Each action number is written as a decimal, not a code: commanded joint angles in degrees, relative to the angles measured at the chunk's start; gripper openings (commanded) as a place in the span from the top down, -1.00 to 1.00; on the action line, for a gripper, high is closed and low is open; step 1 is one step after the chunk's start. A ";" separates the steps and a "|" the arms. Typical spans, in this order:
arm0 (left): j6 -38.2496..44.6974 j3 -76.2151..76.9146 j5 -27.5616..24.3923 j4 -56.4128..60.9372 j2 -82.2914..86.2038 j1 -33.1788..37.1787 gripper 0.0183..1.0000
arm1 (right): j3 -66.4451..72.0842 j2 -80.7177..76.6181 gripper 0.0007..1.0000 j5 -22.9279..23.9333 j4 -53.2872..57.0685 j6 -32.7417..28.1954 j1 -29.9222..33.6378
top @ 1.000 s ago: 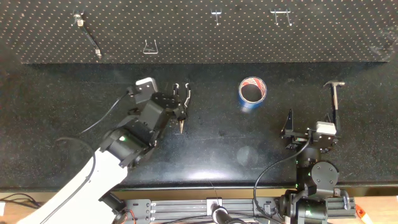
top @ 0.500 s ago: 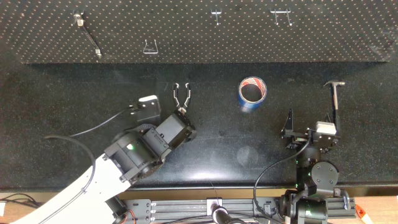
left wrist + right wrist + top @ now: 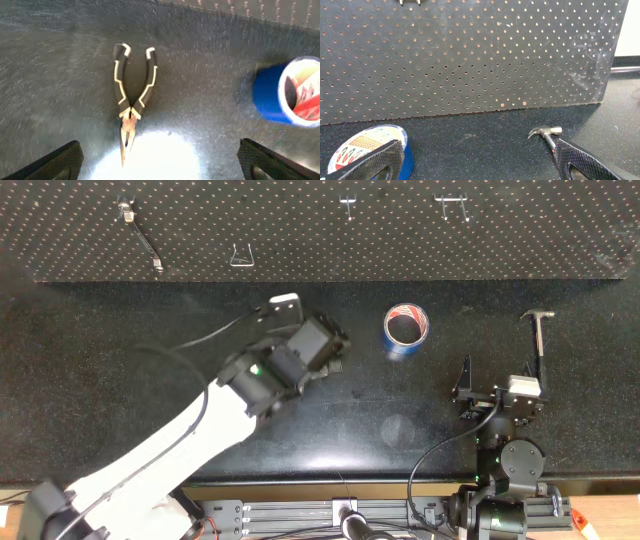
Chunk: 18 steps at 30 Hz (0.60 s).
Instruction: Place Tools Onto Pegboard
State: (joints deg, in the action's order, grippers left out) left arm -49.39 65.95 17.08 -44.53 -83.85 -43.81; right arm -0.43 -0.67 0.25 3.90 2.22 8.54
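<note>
Black-handled needle-nose pliers [image 3: 132,100] lie flat on the dark table, handles spread. My left gripper [image 3: 160,172] hovers above them, open, with nothing between its fingers. In the top view the left gripper [image 3: 322,348] and its wrist cover the pliers. A blue tape roll [image 3: 406,328] [image 3: 292,90] [image 3: 367,147] stands to their right. A hammer [image 3: 538,330] [image 3: 547,135] lies at the far right. My right gripper [image 3: 500,380] is held open above the table, beside the hammer's handle. The pegboard [image 3: 320,230] [image 3: 470,55] spans the back.
On the pegboard a long tool [image 3: 142,238] hangs at the left. Beside it sits a triangular hook [image 3: 240,256], and two bare hooks [image 3: 347,202] [image 3: 452,205] sit farther right. Open tabletop lies between the tape and the right arm.
My left arm drew back from the pliers, then swung up and to the right, and now stands over them. The pliers, tape, hammer and right arm have stayed put.
</note>
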 commanded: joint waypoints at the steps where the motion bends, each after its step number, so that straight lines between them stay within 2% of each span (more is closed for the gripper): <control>1: 20.96 0.68 -11.39 1.75 -2.99 8.15 -1.00 | 0.20 0.61 -0.94 -0.52 0.33 -0.61 0.28; 4: 27.12 0.68 -12.79 1.99 -4.02 10.19 -0.99 | 0.20 0.61 -0.94 -0.52 0.33 -0.61 0.28; 10: 32.33 0.66 -12.68 2.19 -4.70 10.84 -1.00 | 0.20 0.61 -0.94 -0.50 0.33 -0.61 0.28; 15: 32.26 0.63 -12.87 2.80 -5.22 10.80 -0.99 | 0.20 0.61 -0.94 -0.52 0.33 -0.61 0.28; 18: 25.68 0.63 -12.63 3.19 -7.45 10.97 -0.99 | 0.20 0.61 -0.94 -0.50 0.33 -0.61 0.28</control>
State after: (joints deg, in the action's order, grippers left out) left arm -19.20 65.95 4.97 -41.87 -88.40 -33.08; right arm -0.43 -0.67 0.25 3.90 2.24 8.54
